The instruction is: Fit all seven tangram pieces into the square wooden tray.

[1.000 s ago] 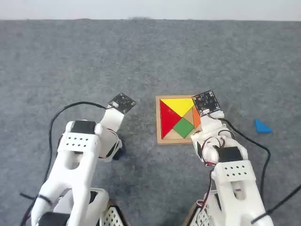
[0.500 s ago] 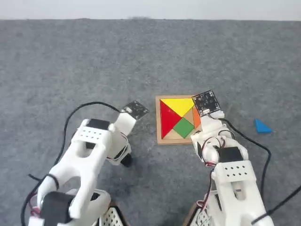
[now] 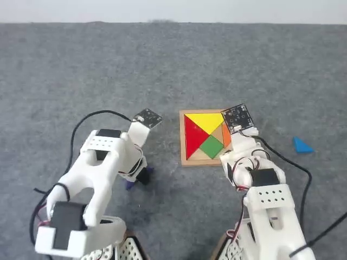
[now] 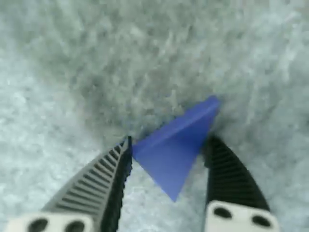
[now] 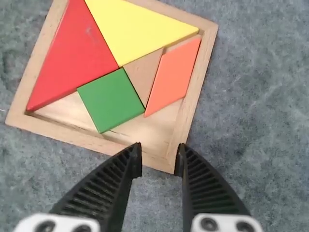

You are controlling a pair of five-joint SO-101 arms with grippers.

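Okay, our left gripper (image 4: 169,145) is closing on the blue triangle (image 4: 184,129); we should lift clear, turn it, lower flat into the tray (image 3: 182,138) at its bare corner; right gripper (image 5: 158,150) slightly spread, empty.

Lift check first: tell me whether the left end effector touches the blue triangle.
Touching. The left wrist view shows the blue triangle between the left end effector's two fingers, the left one at its corner, with a gap still at the right one.
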